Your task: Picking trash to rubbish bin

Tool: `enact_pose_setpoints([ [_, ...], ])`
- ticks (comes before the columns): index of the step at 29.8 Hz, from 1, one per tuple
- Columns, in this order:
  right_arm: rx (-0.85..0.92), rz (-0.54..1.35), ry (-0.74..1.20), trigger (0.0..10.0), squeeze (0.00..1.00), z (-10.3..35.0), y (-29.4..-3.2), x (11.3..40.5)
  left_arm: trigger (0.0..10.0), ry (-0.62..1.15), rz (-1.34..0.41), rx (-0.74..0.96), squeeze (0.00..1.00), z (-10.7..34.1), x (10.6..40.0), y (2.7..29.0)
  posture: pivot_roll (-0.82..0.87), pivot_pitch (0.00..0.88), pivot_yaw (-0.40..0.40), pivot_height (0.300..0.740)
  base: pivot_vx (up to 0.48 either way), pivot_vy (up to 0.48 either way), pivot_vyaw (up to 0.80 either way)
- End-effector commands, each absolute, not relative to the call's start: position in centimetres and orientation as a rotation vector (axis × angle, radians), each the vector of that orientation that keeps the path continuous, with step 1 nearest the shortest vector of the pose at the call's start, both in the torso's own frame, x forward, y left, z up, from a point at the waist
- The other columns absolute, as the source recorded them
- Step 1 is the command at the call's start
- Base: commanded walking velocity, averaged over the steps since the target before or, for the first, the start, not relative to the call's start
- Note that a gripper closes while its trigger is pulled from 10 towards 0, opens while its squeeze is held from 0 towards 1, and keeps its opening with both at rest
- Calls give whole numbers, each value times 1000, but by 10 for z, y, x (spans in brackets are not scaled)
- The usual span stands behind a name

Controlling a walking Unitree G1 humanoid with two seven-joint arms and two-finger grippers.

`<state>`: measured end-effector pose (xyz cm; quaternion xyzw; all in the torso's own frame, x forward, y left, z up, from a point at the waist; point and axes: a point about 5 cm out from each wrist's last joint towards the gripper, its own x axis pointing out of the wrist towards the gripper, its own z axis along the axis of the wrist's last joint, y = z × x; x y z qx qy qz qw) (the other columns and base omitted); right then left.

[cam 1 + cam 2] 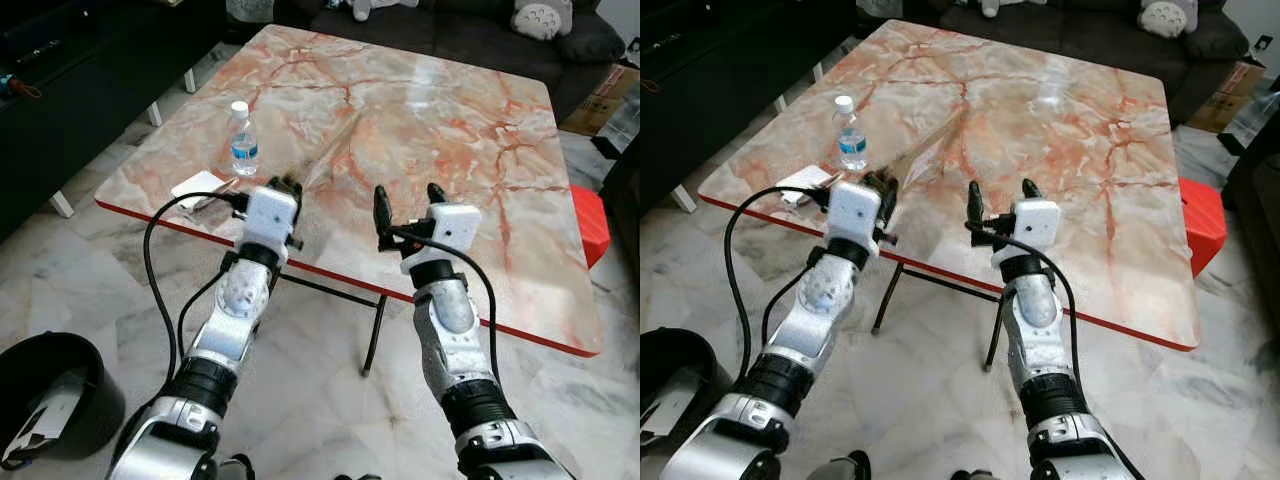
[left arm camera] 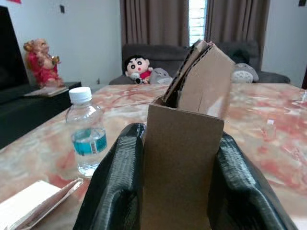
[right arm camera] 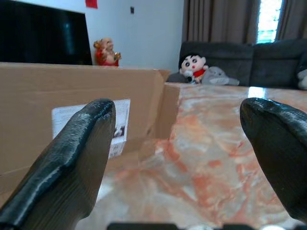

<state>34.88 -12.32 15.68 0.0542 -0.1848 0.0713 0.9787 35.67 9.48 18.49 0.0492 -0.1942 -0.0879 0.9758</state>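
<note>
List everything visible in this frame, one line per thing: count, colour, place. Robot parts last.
table: 1, pink-orange marble top with red edge, in front of the robot
cardboard: 1, brown flattened piece, standing on edge on the table, held by the left end effector
bottle: 1, clear with blue label and white cap, upright on the table's left part
packet: 1, white, flat, at the table's near left corner
bin: 1, black, on the floor at the robot's left
sofa: 1, dark grey, beyond the table, soft toys on it
left end effector: 1, black fingers, shut on the cardboard
right end effector: 1, black fingers, open over the table's near edge
</note>
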Motion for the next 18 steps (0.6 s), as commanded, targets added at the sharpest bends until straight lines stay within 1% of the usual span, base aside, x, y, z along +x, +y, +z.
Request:
enact_pose_setpoints([
  [1, 117, 106, -425, 10000, 0, 168, -132, 349, 10000, -383, -189, 87, 0, 184, 359, 93, 96, 74, -117, 740, 0, 0, 0],
  [16, 118, 83, -424, 10000, 0, 168, -134, 348, 10000, -394, -199, 56, 0, 186, 358, 89, 98, 106, -122, 740, 0, 0, 0],
  [17, 119, 83, -421, 10000, 0, 167, -134, 348, 3255, -388, -190, 60, 0, 185, 358, 90, 98, 106, -122, 740, 0, 0, 0],
  [18, 119, 83, -421, 10000, 0, 167, -134, 348, 3255, -388, -190, 60, 0, 185, 358, 90, 98, 106, -122, 740, 0, 0, 0],
])
